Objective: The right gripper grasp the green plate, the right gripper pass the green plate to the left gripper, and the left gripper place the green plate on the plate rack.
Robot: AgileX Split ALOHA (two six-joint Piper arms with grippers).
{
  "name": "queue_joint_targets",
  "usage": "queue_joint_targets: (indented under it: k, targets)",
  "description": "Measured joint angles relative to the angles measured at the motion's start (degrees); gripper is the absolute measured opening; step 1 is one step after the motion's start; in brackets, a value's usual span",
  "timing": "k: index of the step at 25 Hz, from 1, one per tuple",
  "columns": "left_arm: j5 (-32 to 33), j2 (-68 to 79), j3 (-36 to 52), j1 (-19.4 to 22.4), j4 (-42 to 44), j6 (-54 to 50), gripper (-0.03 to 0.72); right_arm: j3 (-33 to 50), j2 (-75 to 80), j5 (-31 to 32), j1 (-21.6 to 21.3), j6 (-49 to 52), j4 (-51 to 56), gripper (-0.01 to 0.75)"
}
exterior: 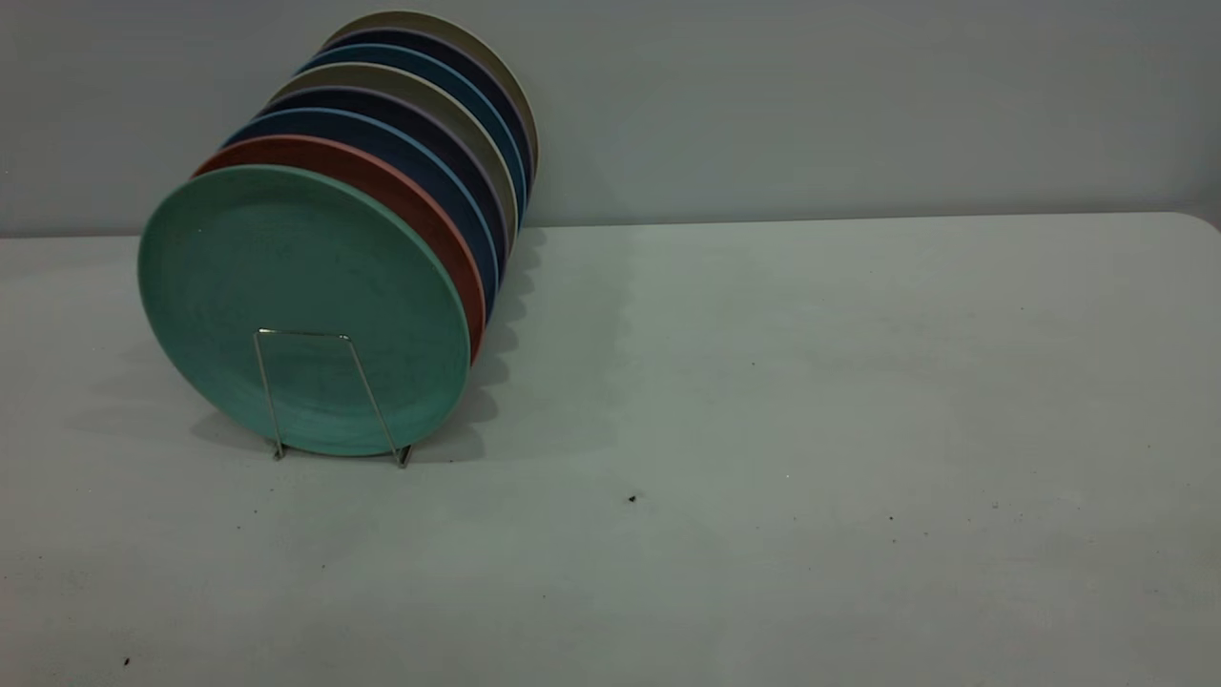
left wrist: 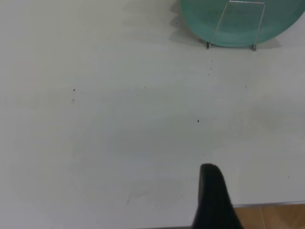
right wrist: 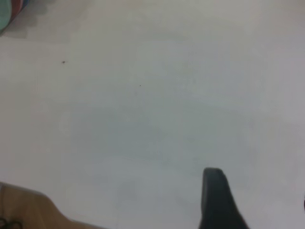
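Observation:
The green plate (exterior: 286,286) stands on edge at the front of the plate rack (exterior: 300,333), at the table's left, leaning back on a salmon-pink plate (exterior: 420,205). A wire loop of the rack crosses its lower face. In the left wrist view the plate's bottom (left wrist: 238,28) and the rack's feet (left wrist: 208,45) show far off. Only a black part of the left gripper (left wrist: 212,200) shows, near the table's front edge. The right gripper (right wrist: 257,188) hangs open and empty over bare table, and a sliver of the green plate (right wrist: 4,16) shows at that view's corner. Neither gripper is in the exterior view.
Behind the pink plate, several dark blue and grey-beige plates (exterior: 448,124) fill the rack up to the back wall. The white table (exterior: 811,401) stretches right of the rack. The floor (left wrist: 276,217) shows past the table's front edge.

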Motion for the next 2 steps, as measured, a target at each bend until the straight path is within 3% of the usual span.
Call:
queue_joint_targets:
  k: [2]
  targets:
    - [0.0,0.0,0.0,0.0,0.0,0.0,0.502,0.0,0.0,0.0,0.0,0.0,0.0,0.442]
